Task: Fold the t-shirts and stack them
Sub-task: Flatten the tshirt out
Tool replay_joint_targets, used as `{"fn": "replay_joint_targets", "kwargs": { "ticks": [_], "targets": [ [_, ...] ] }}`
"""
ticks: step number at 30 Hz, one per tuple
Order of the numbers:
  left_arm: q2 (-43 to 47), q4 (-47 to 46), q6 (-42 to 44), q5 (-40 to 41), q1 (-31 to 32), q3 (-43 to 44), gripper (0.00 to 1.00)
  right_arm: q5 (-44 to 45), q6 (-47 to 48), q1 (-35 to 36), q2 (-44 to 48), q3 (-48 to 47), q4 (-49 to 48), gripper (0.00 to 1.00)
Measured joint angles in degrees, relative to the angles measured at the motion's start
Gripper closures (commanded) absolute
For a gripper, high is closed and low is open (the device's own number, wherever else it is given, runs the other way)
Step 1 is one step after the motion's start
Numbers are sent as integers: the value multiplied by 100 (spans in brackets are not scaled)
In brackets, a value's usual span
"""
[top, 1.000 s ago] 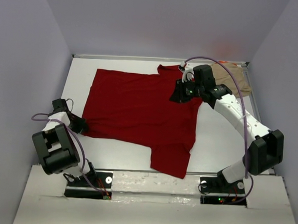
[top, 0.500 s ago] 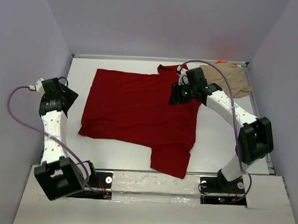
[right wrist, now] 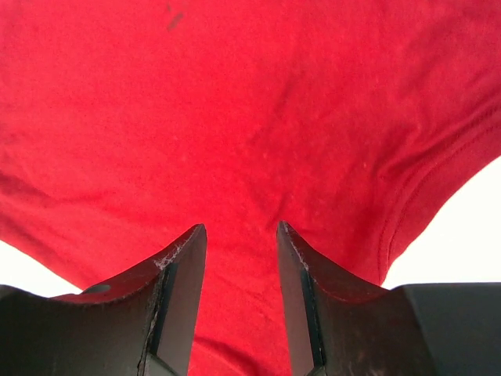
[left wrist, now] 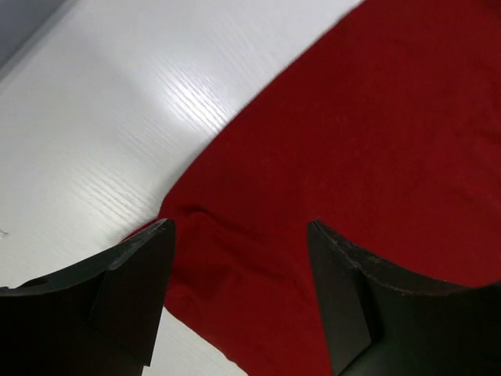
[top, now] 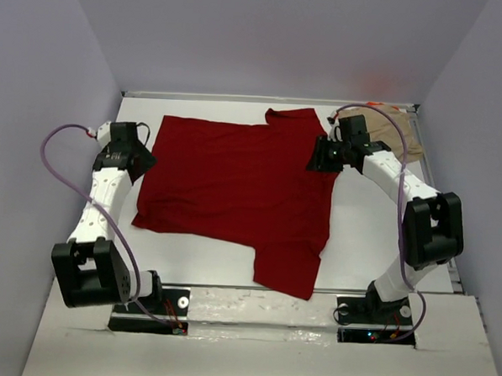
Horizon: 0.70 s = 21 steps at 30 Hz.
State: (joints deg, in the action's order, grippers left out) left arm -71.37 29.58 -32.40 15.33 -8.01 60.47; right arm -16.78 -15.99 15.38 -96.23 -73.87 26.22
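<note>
Since a second ago the left gripper has swung from the lower-left hem of the red shirt up to the middle of its left edge, and its jaws have spread wide, holding nothing. The red shirt lies spread flat at centre frame, unfolded. The right gripper has slid slightly right and hovers over the shirt's right edge, jaws partly apart and empty. The tan shirt lies folded at upper right, with an orange sliver behind it. The red shirt is not folded or stacked yet. The table is white and the walls are pale lilac.
</note>
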Motion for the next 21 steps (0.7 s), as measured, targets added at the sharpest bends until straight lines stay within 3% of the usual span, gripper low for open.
{"fn": "replay_joint_targets", "kwargs": {
  "ticks": [6, 8, 9, 13, 14, 15, 16, 17, 21],
  "targets": [
    [-903, -57, 94, -133, 490, 107, 23, -160, -125, -234, -7, 162, -28, 53],
    [-1123, -72, 122, -149, 601, 199, 23, -212, -155, -310, -55, 162, -105, 69],
    [-1266, -103, 153, -175, 671, 271, 24, -234, -157, -339, -87, 162, -140, 100],
    [-1709, -153, 214, -348, 949, 579, 23, -424, -260, -387, -243, 188, -210, 100],
    [-1781, -173, 216, -372, 1010, 612, 24, -487, -289, -402, -251, 258, -282, 95],
    [-1840, -195, 223, -404, 1110, 629, 24, -522, -310, -417, -223, 413, -389, 79],
    [-1864, -195, 234, -446, 1178, 632, 24, -529, -334, -420, -195, 520, -428, 53],
    [-1880, -195, 243, -476, 1248, 632, 24, -509, -369, -422, -138, 732, -452, 34],
    [-1963, -175, 280, -551, 1464, 739, 24, -448, -426, -492, 120, 1226, -522, 28]
  ]
}}
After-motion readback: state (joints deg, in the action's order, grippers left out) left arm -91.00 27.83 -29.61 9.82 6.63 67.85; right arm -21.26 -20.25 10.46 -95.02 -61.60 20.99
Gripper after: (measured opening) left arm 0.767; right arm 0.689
